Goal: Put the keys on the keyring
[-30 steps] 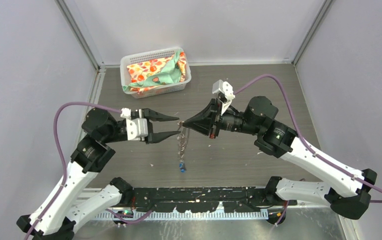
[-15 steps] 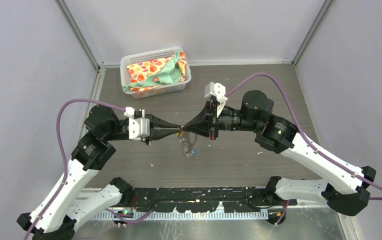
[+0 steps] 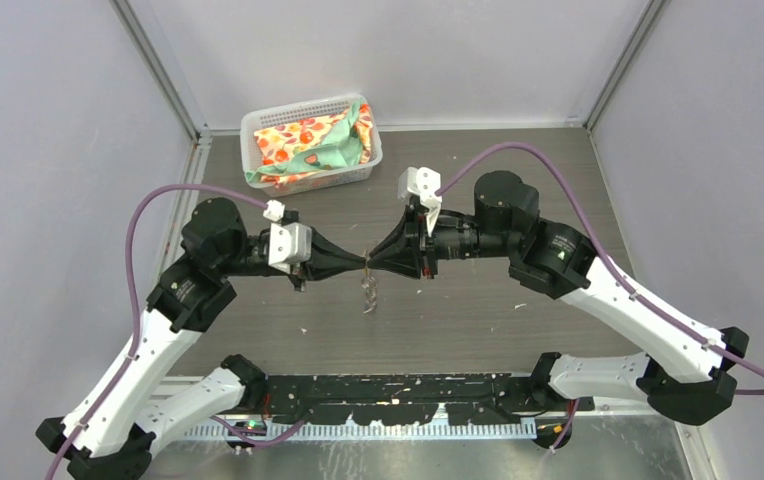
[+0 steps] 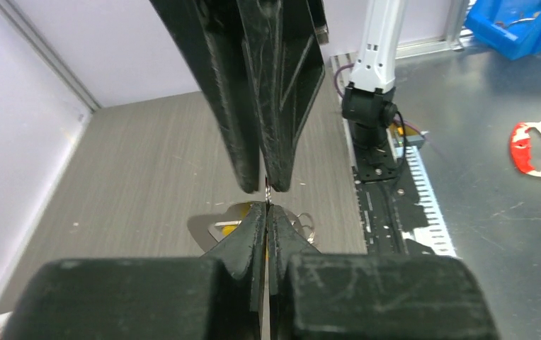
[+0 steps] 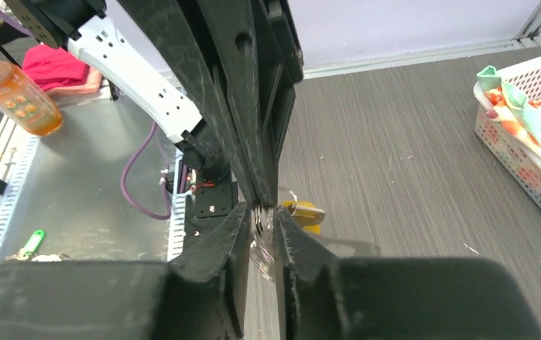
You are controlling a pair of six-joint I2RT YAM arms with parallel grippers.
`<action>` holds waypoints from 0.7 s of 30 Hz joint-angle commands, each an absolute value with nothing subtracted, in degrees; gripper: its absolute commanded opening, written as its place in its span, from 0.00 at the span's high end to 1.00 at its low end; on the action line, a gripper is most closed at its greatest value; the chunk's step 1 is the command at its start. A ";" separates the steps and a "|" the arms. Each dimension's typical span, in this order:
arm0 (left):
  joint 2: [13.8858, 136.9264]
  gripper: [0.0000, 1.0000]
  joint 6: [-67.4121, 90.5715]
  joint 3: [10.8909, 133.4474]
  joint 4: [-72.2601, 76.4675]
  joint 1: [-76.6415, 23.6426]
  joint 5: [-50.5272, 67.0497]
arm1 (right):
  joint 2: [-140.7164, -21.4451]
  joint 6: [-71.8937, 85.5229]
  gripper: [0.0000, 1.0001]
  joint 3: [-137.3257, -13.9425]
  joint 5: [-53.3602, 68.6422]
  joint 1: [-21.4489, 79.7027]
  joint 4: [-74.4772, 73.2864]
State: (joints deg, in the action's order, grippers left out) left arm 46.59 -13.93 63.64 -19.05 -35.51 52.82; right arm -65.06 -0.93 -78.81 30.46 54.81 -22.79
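Top external, left hand (image 3: 361,262) level, pinching keyring (image 3: 369,291), right hand (image 3: 375,263) facing it, slightly parted.

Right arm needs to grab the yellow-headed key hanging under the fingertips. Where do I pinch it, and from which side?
Probably the yellow head, its broadest flat part. Come in low from the right arm's side: it dangles beneath the left gripper, whose shut tips block the top.
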 commanded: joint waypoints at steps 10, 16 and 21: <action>49.69 0.99 -16.78 69.42 -30.30 -35.58 58.00 | -81.23 -8.68 0.53 -113.43 29.38 54.99 -64.96; 50.48 0.99 -17.85 70.11 -30.97 -35.54 60.30 | -86.26 -11.49 0.52 -118.26 33.13 55.36 -69.38; 50.97 0.99 -18.42 70.58 -31.65 -35.60 61.13 | -87.09 -13.27 0.54 -118.57 33.75 55.71 -68.69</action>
